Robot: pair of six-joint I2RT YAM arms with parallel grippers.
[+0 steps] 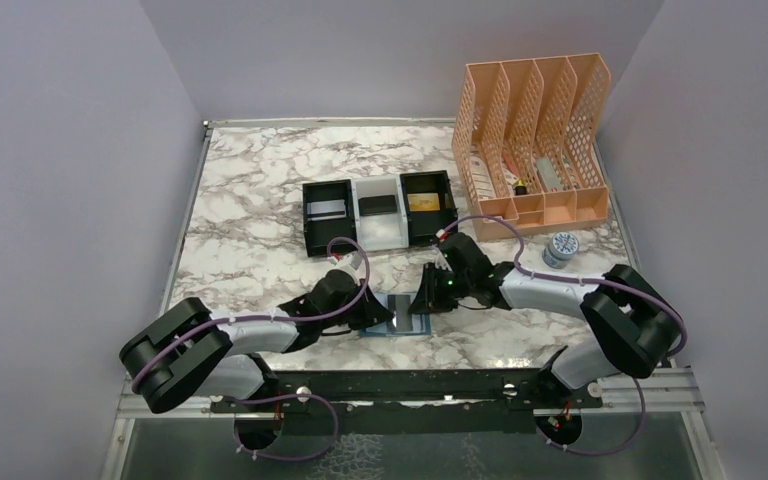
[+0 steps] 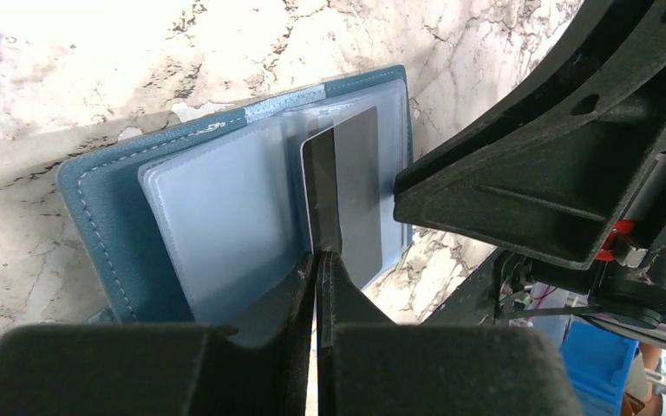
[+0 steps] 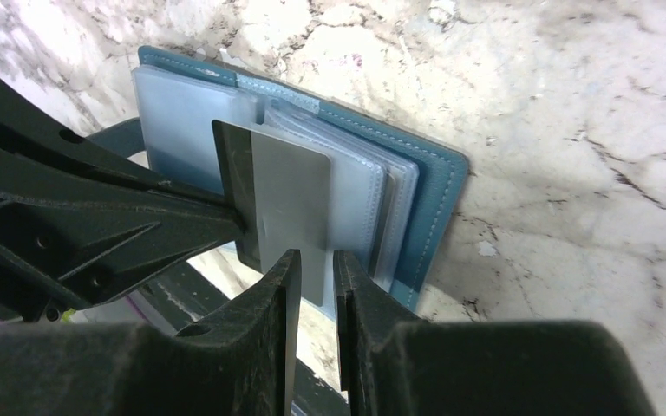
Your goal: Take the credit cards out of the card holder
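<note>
The blue card holder lies open on the marble near the front edge, its clear sleeves facing up. A silvery-grey credit card with a black stripe sticks partway out of a sleeve. My left gripper is shut on this card's striped edge. My right gripper stands at the holder's right panel with a narrow gap between its fingers and nothing gripped. One right fingertip rests at the sleeve edge beside the card.
A black-and-white three-compartment tray behind the holder contains a silver card, a black card and a gold card. An orange mesh file organizer stands at back right, a small white tub in front of it.
</note>
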